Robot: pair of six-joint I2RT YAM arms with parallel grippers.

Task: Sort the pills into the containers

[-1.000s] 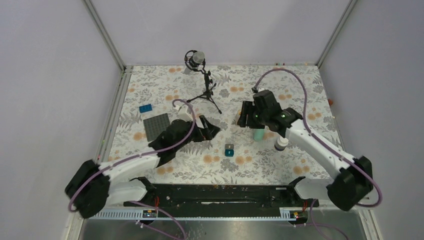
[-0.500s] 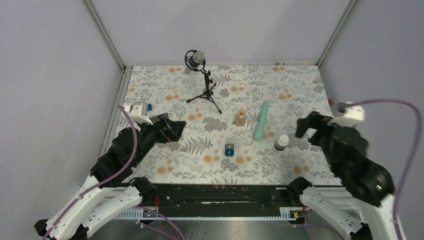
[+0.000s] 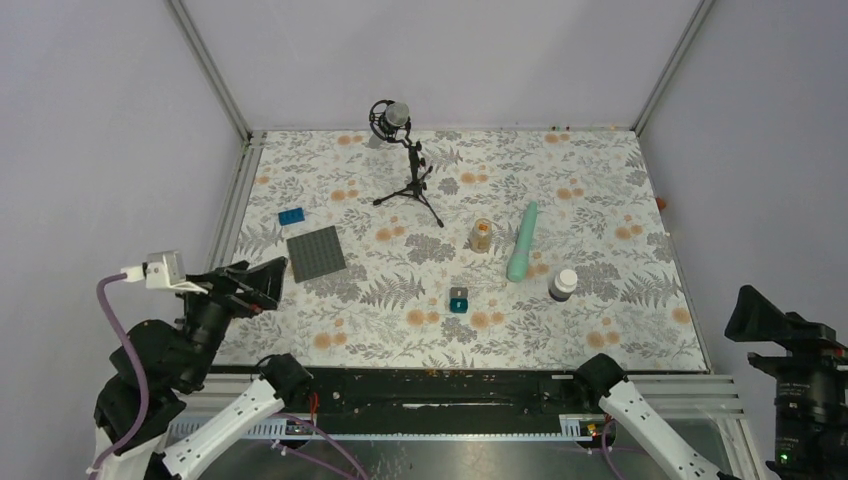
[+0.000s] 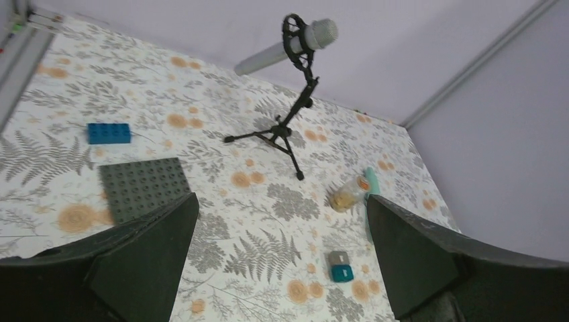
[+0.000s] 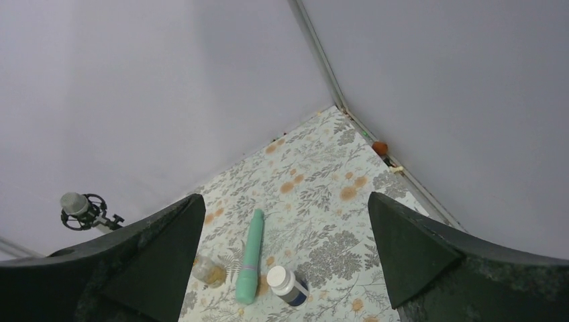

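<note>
In the overhead view the left gripper (image 3: pixel 250 283) hangs at the lower left, over the near-left edge of the flowered tablecloth (image 3: pixel 600 200). The right gripper (image 3: pixel 765 313) is at the far lower right, off the cloth. Each wrist view shows its fingers spread wide with nothing between them. The pills (image 3: pixel 481 240) show as an amber heap inside the small clear jar (image 3: pixel 481 228) at centre frame (single pellets are too small to make out). Just right of it lies the mint-green strip (image 3: pixel 522 241), slanted, with a white-capped bottle (image 3: pixel 564 284) near its lower end. The teal cube (image 3: pixel 459 307) and grey cube (image 3: pixel 459 293) touch, below the jar. A studded grey plate (image 3: pixel 316 252) and blue brick (image 3: pixel 292 216) lie left of centre.
</note>
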